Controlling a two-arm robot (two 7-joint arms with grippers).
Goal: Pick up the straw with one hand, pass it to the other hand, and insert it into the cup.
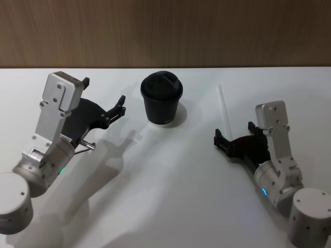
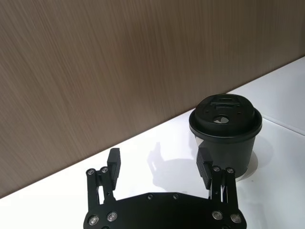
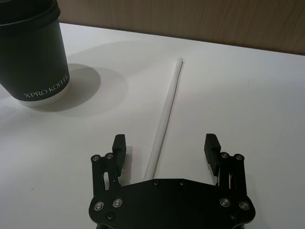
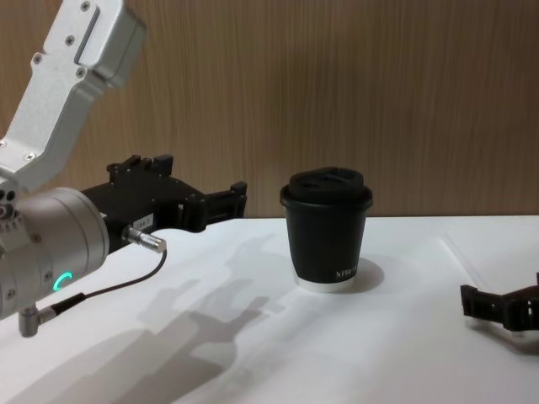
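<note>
Right gripper (image 1: pixel 235 133) at right centre of the head view, low over the white table (image 1: pixel 170 196); fingers spread wide, holding nothing; straw (image 3: pixel 164 119) lies flat on the table, running up the gap between the two fingers and clear of both in the right wrist view; its near end is hidden under the gripper body. In the head view the straw sits right of centre, slanting from upper middle-right down to the right gripper's fingertips; its far end points toward the wood-panel wall (image 1: pixel 165 31) along the top of the frame.

Cup (image 1: pixel 162 99) stands upright at top centre of the head view, black, white lettering on its side; domed lid (image 2: pixel 238 117) on, small round hole in its top; cup is left of the straw and well apart from it.

Left gripper (image 4: pixel 202 178) at left of the head view, held above the table on a silver arm with a green ring light (image 4: pixel 57 282); fingers wide open, empty; fingertips aimed toward the cup; in the chest view they sit left of centre at about lid height, with a clear gap to the cup; in the left wrist view one finger overlaps the cup's side; the head view shows them apart. Arm shadows fall on the table at lower left of the head view.
</note>
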